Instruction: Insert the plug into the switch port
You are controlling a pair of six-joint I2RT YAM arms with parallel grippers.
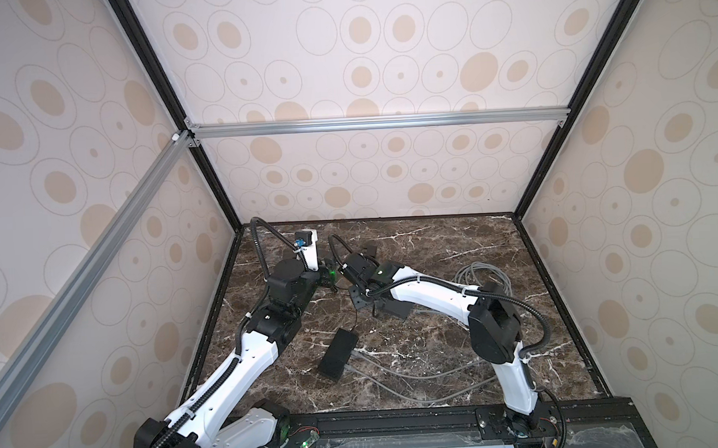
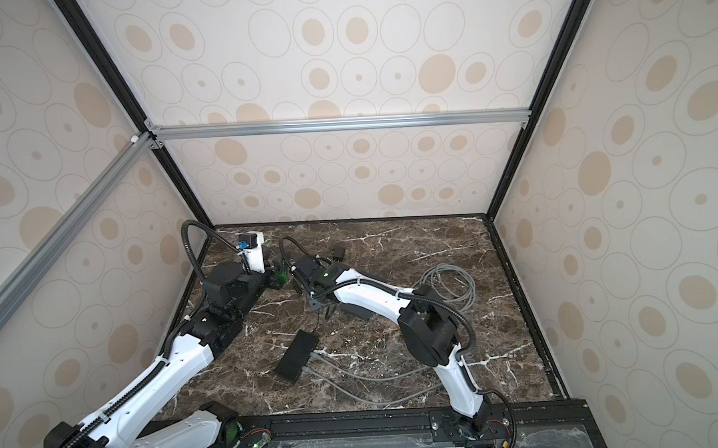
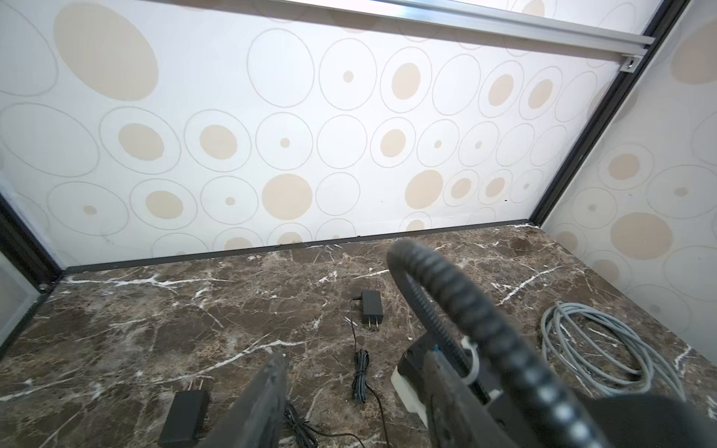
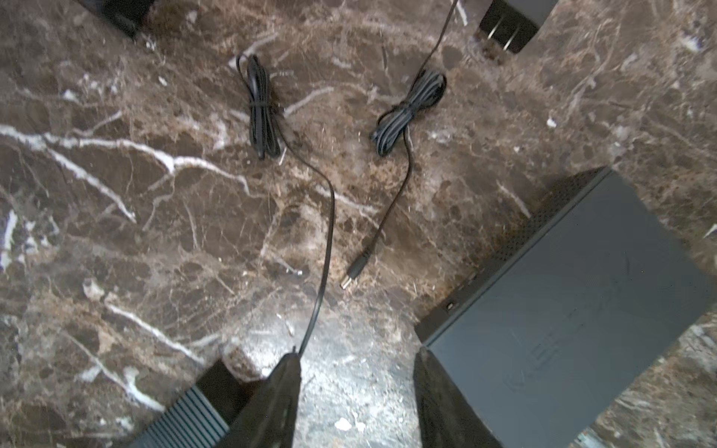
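An embossed mark on the lid of the black switch (image 4: 562,310) is too faint to read. The barrel plug (image 4: 351,273) lies loose on the marble bench (image 4: 116,232), near the switch's side wall, its cord partly bundled. The right gripper (image 4: 357,353) hangs spread and empty close by. The left gripper (image 3: 353,355) is spread too, holding nothing.

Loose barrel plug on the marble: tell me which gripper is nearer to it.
Right. The right gripper hovers open just behind the barrel plug, which lies directly ahead of it. The left gripper is farther off; the plug is not in its wrist view.
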